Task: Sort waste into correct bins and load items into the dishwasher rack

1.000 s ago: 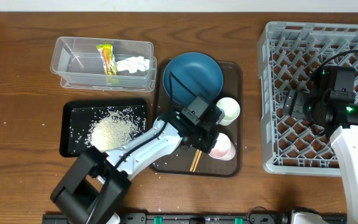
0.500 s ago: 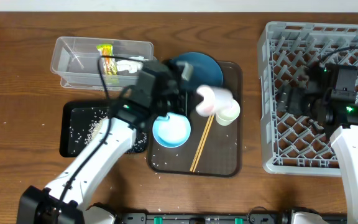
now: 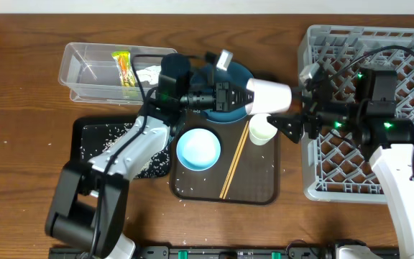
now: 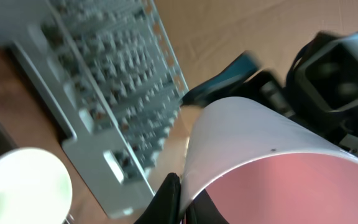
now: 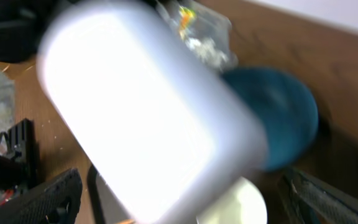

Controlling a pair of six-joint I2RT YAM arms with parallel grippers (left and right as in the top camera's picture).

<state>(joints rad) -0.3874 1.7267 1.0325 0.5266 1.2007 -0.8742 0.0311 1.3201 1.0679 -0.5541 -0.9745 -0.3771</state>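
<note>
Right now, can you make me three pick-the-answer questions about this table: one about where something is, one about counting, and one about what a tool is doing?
1. Where is the snack wrapper?
A) on the black tray
B) in the grey rack
C) in the clear tub

2. How many cups stand on the brown tray?
A) none
B) one
C) three

3. What is the left tool doing?
A) shut on the pink cup
B) open and empty
C) resting on the table

Answers:
1 C: the wrapper lies inside the tub, beside the white tissue.
2 B: only the pale-green cup stands there; the pink cup is up in the air.
3 A: its fingers pinch the cup's rim in the left wrist view.
</note>
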